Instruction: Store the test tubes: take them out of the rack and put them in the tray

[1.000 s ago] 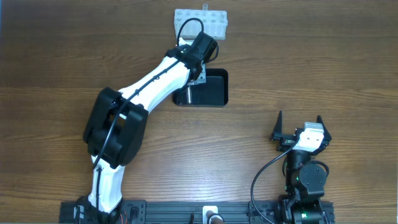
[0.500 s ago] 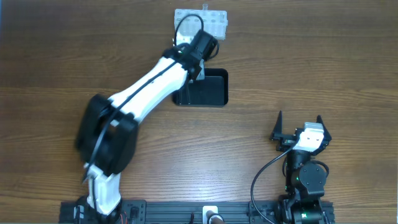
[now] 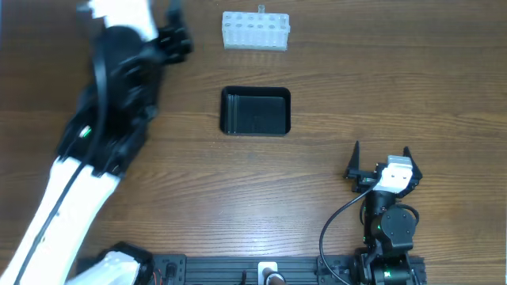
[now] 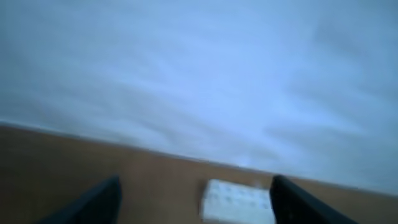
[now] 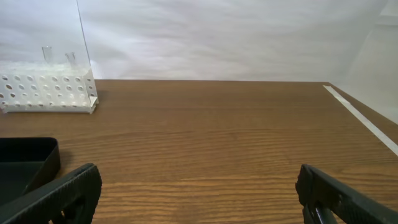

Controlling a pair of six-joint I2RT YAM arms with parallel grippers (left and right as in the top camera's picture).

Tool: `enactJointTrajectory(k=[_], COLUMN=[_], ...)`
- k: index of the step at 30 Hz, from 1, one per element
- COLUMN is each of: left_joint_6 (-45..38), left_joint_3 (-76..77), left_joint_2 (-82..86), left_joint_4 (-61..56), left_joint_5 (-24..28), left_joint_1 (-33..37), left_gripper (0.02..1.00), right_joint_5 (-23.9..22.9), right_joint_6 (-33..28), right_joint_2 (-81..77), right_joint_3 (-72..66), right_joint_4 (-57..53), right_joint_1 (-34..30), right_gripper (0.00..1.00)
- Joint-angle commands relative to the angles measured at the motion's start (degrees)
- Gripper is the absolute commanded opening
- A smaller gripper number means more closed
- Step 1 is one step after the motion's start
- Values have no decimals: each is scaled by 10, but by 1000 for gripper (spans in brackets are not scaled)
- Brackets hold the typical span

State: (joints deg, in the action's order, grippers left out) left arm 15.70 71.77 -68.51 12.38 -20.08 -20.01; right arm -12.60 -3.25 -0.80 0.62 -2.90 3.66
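Desk: Checking on the storing job; how far along are you getting?

Operator: I am reading it as unfinished; the rack point(image 3: 256, 30) is sitting at twelve o'clock from the tray point(image 3: 255, 92), well apart from it, and two test tubes point(image 5: 46, 55) are standing upright in its holes, waiting to be lifted out. I am not making out any tube lying in the black tray, though clear glass on black is hard to spot, so I am not counting what is done.

Desk: And the arms?

Operator: The left gripper point(image 4: 196, 190) is hanging at ten o'clock from the tray, fingers spread wide and carrying nothing, with the rack ahead of it; the right gripper point(image 3: 382, 150) is resting at four o'clock, fingers likewise wide apart and empty.

Desk: What is the surface looking like?

Operator: I am working on a brown wood-grain table point(image 3: 396, 71); a plain white wall point(image 5: 217, 37) is running behind it, and a pale tape strip point(image 5: 360, 115) is lying along one side.
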Motion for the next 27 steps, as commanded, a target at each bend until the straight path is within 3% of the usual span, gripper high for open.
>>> enactJointTrajectory(k=[1, 14, 27], left_joint_6=[-68, -78, -78], left_joint_3=[-176, -548, -706], left_joint_2=[115, 435, 648], left_joint_4=[-89, -234, -219], left_joint_5=[128, 154, 206], left_joint_1=[69, 118, 151], left_gripper=[812, 901, 998], right_joint_5=[1, 1, 1], right_joint_6=[0, 0, 0], right_joint_2=[5, 5, 5], right_joint_3=[-3, -3, -3], right_joint_4=[-1, -1, -1], right_joint_1=[-3, -3, -3], right_gripper=[991, 991, 991])
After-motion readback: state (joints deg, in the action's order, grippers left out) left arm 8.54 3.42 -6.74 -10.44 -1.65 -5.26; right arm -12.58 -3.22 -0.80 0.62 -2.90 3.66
